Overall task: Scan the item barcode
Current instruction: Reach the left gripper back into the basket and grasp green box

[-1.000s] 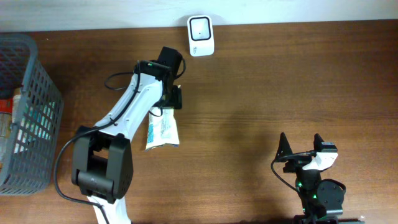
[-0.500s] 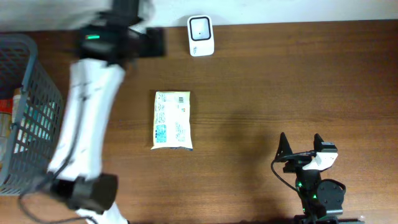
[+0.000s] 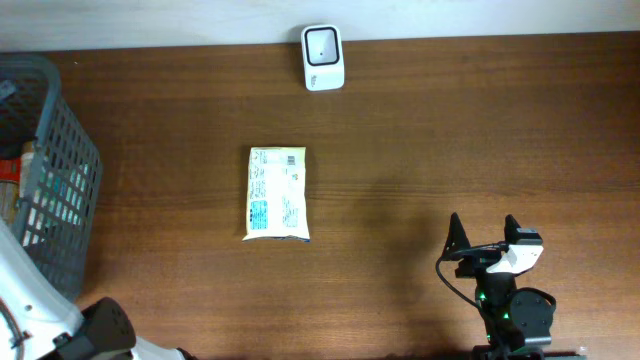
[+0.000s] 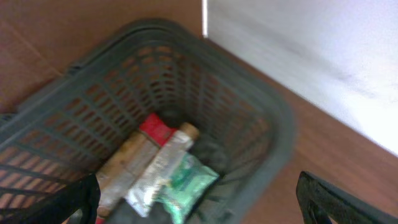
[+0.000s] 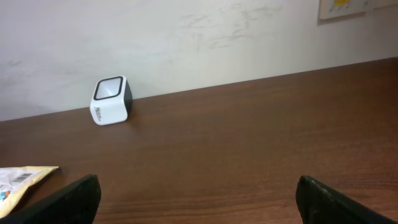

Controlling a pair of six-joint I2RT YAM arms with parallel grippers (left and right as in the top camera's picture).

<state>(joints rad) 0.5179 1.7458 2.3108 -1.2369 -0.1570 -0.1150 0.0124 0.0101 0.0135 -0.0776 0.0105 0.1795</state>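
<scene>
The item, a pale yellow packet [image 3: 277, 193] with blue print, lies flat on the brown table with nothing touching it; its corner shows in the right wrist view [image 5: 18, 179]. The white barcode scanner [image 3: 323, 57] stands at the table's far edge, also seen from the right wrist [image 5: 112, 101]. My left gripper [image 4: 199, 208] hangs open above the grey basket [image 4: 261, 112], nothing between its fingers. Only the left arm's white link [image 3: 25, 300] shows overhead. My right gripper [image 3: 485, 235] rests open at the front right, far from the packet.
The grey mesh basket [image 3: 55, 150] stands at the table's left edge. Inside it lie a red-capped tube [image 4: 155, 127], a silver tube [image 4: 163, 163] and a green packet [image 4: 186, 183]. A white wall runs behind the table.
The left gripper opened and let go of the packet, which now lies flat. The left arm swung away left to above the basket. The right arm has not moved.
</scene>
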